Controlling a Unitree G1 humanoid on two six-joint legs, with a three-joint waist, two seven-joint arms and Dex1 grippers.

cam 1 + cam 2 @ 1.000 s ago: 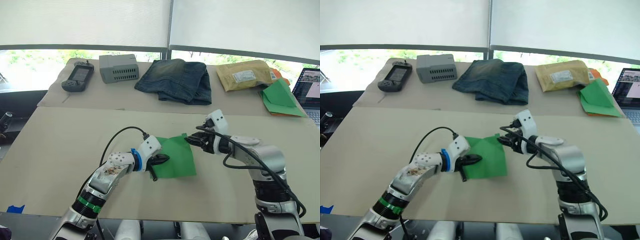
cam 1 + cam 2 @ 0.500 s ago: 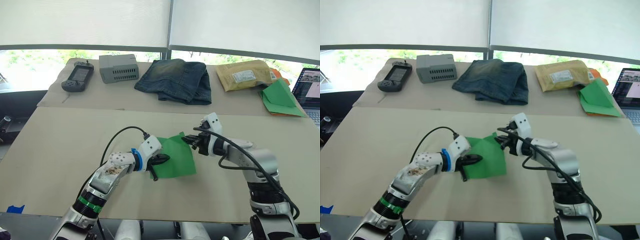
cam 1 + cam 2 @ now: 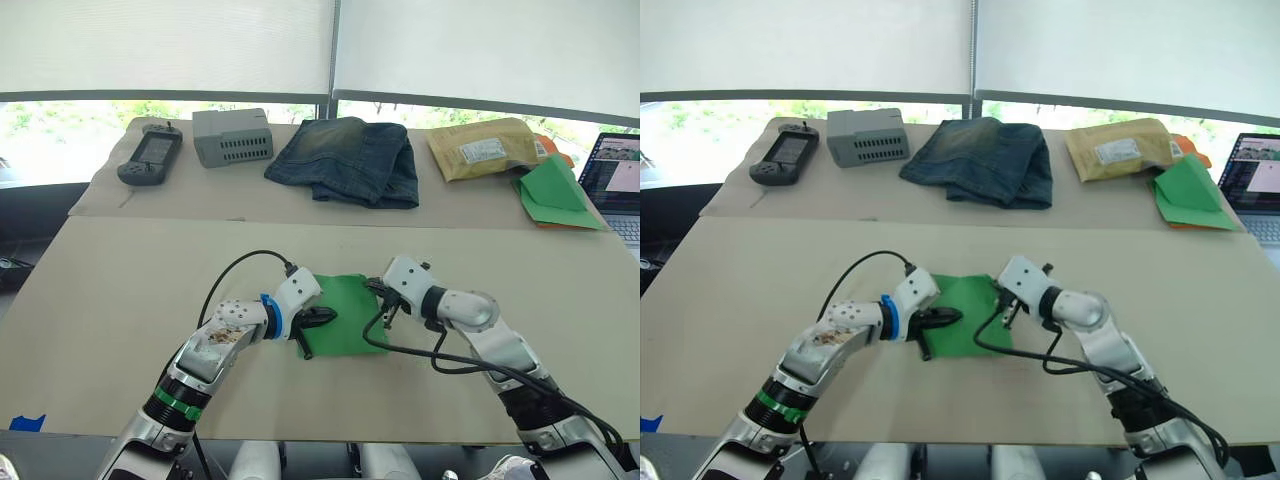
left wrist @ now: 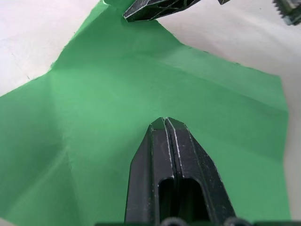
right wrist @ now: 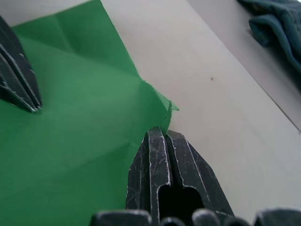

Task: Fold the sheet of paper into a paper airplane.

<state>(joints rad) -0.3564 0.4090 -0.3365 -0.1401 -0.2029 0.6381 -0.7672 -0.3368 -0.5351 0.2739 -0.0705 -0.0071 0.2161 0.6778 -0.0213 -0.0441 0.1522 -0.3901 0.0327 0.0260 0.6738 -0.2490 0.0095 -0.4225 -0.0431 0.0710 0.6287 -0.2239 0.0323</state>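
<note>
Sheet of paper, green and creased, lies flat at lower center of the frame on the counter. Left claw is closed, fingers pressed together, tip resting on the sheet's left part. Right claw is also closed, tip at the sheet's right edge, by a small raised corner.

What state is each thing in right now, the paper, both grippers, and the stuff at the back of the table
sheet of paper: flat on the table, creased, not yet a plane.
left gripper: jaws shut, tips on the paper.
right gripper: jaws shut, at the paper's far corner.
jeans: folded.
laptop: open, screen lit.
padded envelope: lying flat.
handheld console: lying flat, screen dark.
grey box: lying flat.
</note>
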